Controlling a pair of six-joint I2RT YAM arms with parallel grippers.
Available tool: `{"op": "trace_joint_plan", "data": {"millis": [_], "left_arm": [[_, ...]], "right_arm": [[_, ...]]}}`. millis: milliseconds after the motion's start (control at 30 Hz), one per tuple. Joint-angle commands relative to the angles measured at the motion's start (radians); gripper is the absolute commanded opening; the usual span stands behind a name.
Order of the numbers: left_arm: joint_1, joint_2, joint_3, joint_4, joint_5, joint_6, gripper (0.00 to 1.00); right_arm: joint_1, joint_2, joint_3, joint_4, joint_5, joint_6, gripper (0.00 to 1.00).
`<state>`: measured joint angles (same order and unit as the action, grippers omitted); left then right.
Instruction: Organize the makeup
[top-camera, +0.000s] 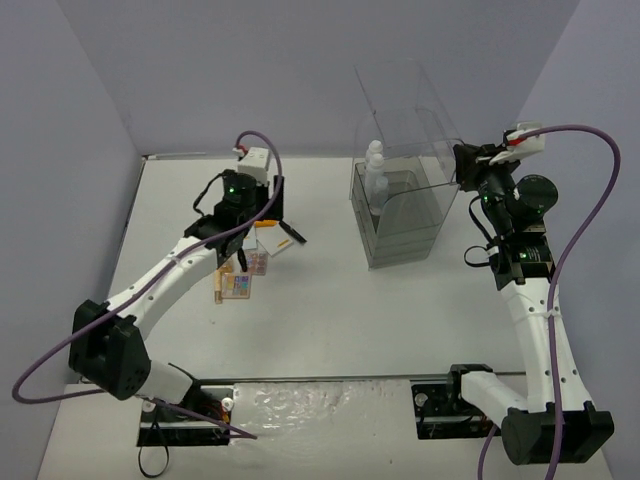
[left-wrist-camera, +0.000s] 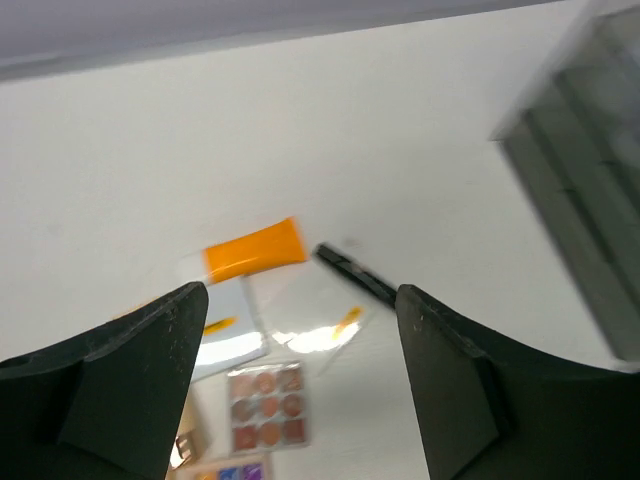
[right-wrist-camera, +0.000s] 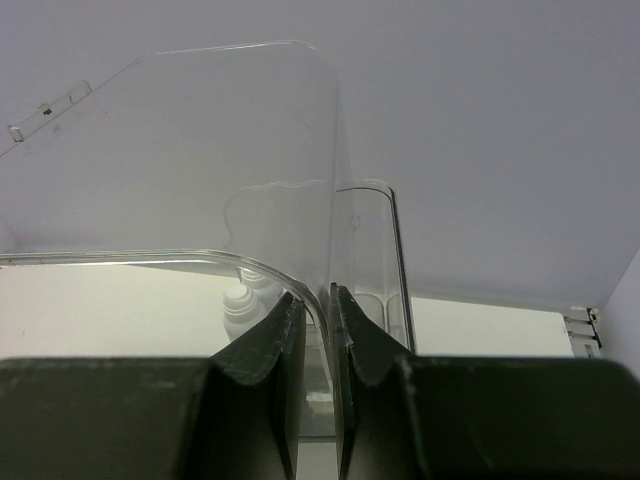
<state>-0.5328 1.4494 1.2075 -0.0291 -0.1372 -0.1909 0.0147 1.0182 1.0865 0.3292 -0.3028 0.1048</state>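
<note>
My left gripper (top-camera: 240, 232) is open and empty, hovering over the loose makeup at the table's left. In the left wrist view it (left-wrist-camera: 298, 296) frames an orange flat case (left-wrist-camera: 253, 250), a black slim tube (left-wrist-camera: 355, 273), a white square compact (left-wrist-camera: 228, 332) and an eyeshadow palette (left-wrist-camera: 267, 407). From above I see the palette (top-camera: 238, 286), the black tube (top-camera: 291, 236) and a beige tube (top-camera: 217, 288). Two white bottles (top-camera: 376, 172) stand in the clear case (top-camera: 410, 215). My right gripper (top-camera: 463, 166) is shut on the edge of the case's raised lid; the bottles (right-wrist-camera: 240, 305) show behind it.
The clear case's raised lid (top-camera: 400, 100) stands tall at the back. A clear wrapper (left-wrist-camera: 322, 335) lies among the makeup. The case's edge (left-wrist-camera: 590, 170) shows at the right of the left wrist view. Purple cables loop over both arms.
</note>
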Motion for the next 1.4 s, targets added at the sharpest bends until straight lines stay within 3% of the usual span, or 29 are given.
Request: {"op": "trace_joint_plan", "data": {"millis": [0,200,300,667,967,1367], "left_arm": [[0.122,-0.115,-0.076,-0.064,-0.214,-0.088,0.73],[0.333,-0.185,-0.275,-0.042,-0.217,-0.198,0.74],[0.388,-0.182,-0.333,-0.002,-0.235,-0.206,0.74],[0.430,-0.047,-0.387,0.203,-0.190,-0.250,0.74],[0.435,0.026,-0.381,0.262,-0.159,-0.239,0.73],[0.434,0.043,-0.365,0.234,-0.137,-0.246,0.55]], "right_arm": [[0.024,-0.018,-0.013,-0.014,-0.051,0.043,0.00],[0.027,-0.020,-0.011,-0.016,-0.050,0.041,0.00],[0.030,-0.016,-0.011,-0.016,-0.050,0.041,0.00],[0.033,-0.025,-0.014,-0.018,-0.047,0.037,0.00],[0.032,-0.022,-0.015,-0.018,-0.041,0.030,0.00],[0.031,-0.020,-0.012,-0.018,-0.045,0.033,0.00]]}}
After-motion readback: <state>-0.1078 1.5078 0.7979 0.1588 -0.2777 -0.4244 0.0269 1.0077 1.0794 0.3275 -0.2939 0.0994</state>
